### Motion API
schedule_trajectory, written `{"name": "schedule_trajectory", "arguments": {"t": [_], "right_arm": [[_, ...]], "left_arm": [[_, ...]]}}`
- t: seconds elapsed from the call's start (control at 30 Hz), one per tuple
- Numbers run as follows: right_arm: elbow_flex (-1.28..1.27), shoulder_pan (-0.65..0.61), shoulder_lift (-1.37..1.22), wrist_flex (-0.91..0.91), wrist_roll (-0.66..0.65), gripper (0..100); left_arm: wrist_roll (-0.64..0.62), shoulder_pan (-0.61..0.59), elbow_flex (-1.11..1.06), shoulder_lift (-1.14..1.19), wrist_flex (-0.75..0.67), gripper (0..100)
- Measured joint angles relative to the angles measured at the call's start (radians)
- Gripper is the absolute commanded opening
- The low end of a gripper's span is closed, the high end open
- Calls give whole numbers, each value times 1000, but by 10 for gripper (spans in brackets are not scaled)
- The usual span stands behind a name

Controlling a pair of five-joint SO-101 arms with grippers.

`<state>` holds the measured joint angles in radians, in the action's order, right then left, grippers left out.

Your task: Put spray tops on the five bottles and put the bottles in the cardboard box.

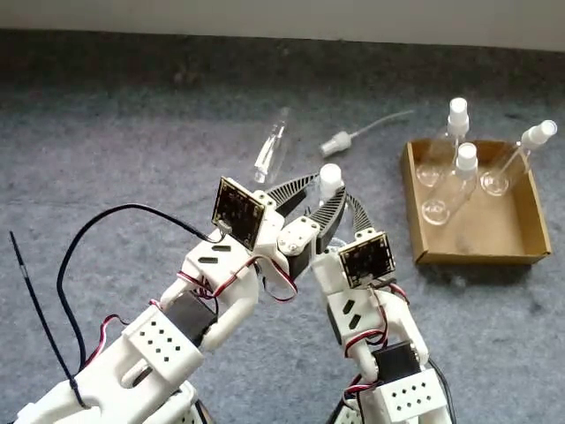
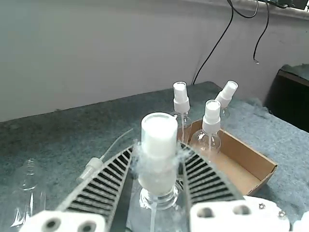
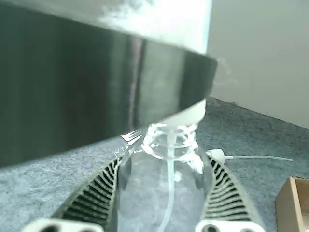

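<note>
Left gripper pinches spray top; right gripper clamps bottle

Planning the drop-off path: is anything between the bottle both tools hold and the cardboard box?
Nothing visible lies on the carpet between the held bottle and the cardboard box. Three capped bottles stand in the box's far part; its near floor is bare. The loose spray top lies off that path.

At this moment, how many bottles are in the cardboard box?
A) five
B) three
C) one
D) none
B: three bottles stand in the cardboard box; the right claw holds a fourth bottle, the left claw its spray top, and a fifth bottle lies on the table.
</note>
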<state>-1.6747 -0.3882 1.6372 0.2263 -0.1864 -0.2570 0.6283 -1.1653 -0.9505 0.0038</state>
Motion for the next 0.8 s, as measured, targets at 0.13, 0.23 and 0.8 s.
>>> {"name": "schedule_trajectory", "arguments": {"t": [0.13, 0.23, 0.8], "right_arm": [[0, -3, 0, 0, 0, 112], [0, -6, 0, 0, -2, 112], [0, -6, 0, 3, -3, 112]], "left_arm": [[0, 0, -21, -15, 0, 5], [2, 3, -58, -41, -2, 5], [137, 8, -87, -77, -2, 8]]}}
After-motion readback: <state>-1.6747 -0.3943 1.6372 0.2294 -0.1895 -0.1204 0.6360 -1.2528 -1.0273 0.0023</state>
